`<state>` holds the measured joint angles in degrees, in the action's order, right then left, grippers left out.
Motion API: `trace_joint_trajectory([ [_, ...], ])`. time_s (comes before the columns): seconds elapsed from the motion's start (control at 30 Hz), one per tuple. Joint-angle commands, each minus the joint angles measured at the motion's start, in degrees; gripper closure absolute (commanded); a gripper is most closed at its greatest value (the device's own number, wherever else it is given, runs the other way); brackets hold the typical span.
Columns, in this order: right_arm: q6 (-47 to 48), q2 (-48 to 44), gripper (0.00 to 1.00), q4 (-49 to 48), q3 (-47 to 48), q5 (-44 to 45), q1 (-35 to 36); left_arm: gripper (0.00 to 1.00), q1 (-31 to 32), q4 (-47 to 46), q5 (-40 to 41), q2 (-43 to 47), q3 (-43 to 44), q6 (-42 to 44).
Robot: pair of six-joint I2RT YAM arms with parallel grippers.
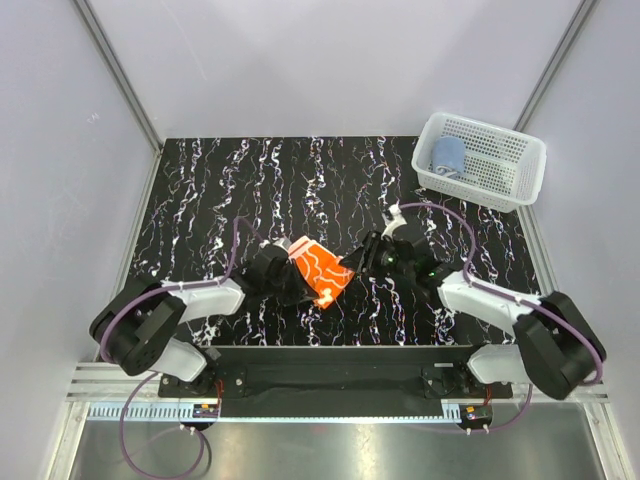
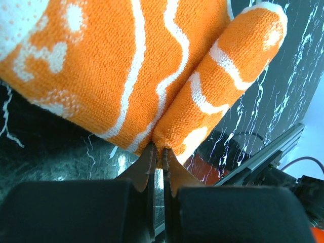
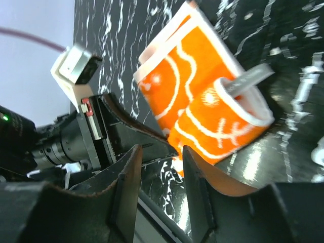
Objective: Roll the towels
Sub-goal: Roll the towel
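The orange towel (image 1: 318, 270) with white swirls is partly rolled at the middle of the black marbled table (image 1: 220, 190). My left gripper (image 1: 291, 279) is shut on its near edge; the left wrist view shows the cloth (image 2: 126, 76) pinched at the fingertips (image 2: 152, 152). My right gripper (image 1: 358, 262) is open just right of the towel, and the right wrist view shows the roll (image 3: 202, 101) beyond its empty fingers (image 3: 132, 167). The light blue towel (image 1: 448, 155) lies rolled in the white mesh basket (image 1: 520, 165).
The basket stands at the far right corner of the table. Grey walls and metal frame posts (image 1: 115, 70) enclose the table. A black rail (image 1: 330, 365) runs along the near edge between the arm bases.
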<state>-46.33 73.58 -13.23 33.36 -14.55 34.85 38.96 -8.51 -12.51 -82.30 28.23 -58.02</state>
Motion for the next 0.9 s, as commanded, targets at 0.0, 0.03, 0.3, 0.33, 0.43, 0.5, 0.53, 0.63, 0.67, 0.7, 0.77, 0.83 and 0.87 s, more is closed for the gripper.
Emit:
trace_joint_trajectory([
  [0.0,-0.69,5.58,0.56,-8.29,3.19,-3.73,1.97,1.00,-0.73,4.81,-0.50,-1.63,2.96,3.70],
  [0.03,-1.13,7.09,0.56,-9.17,3.89,-4.17,2.32,1.00,-0.81,5.43,-0.15,-1.81,3.49,4.83],
  [0.3,-2.98,18.60,0.61,-16.30,3.55,-2.16,2.24,1.00,-1.17,10.09,0.39,-2.77,6.14,7.83],
  [0.33,-3.07,19.22,0.61,-16.21,3.29,-0.59,2.15,1.00,-1.25,10.27,0.30,-2.78,6.14,8.18],
  [0.43,-3.68,21.07,0.62,-15.77,1.71,2.75,1.98,1.00,-1.43,11.41,0.38,-2.77,6.40,9.32],
  [0.5,-4.12,22.73,0.62,-15.77,1.18,3.56,1.98,0.92,-1.52,11.68,0.47,-2.60,6.49,9.85],
  [0.53,-4.04,23.53,0.62,-15.77,1.09,3.65,1.98,0.86,-1.52,11.85,0.65,-2.51,6.49,10.12],
  [0.63,-3.95,25.03,0.63,-15.51,1.18,3.38,1.98,0.58,-1.52,12.55,1.17,-1.81,6.66,11.08],
  [0.67,-4.03,24.94,0.63,-15.33,1.18,3.56,2.06,0.52,-1.52,13.77,1.61,-1.37,6.84,11.43],
  [0.7,-3.86,24.77,0.64,-14.46,1.35,3.65,1.98,0.46,-1.52,14.74,3.27,-0.24,7.45,11.87],
  [0.77,-2.98,24.24,0.64,-12.97,1.79,4.35,2.06,0.34,-1.43,18.25,5.65,1.35,8.24,13.45],
  [0.83,-2.11,23.54,0.64,-10.59,2.49,4.79,2.06,0.30,-1.26,20.72,9.77,4.16,9.65,15.47],
  [0.87,-1.84,23.36,0.64,-9.89,2.67,4.79,2.06,0.30,-1.08,23.08,11.44,5.21,10.17,16.26],
])
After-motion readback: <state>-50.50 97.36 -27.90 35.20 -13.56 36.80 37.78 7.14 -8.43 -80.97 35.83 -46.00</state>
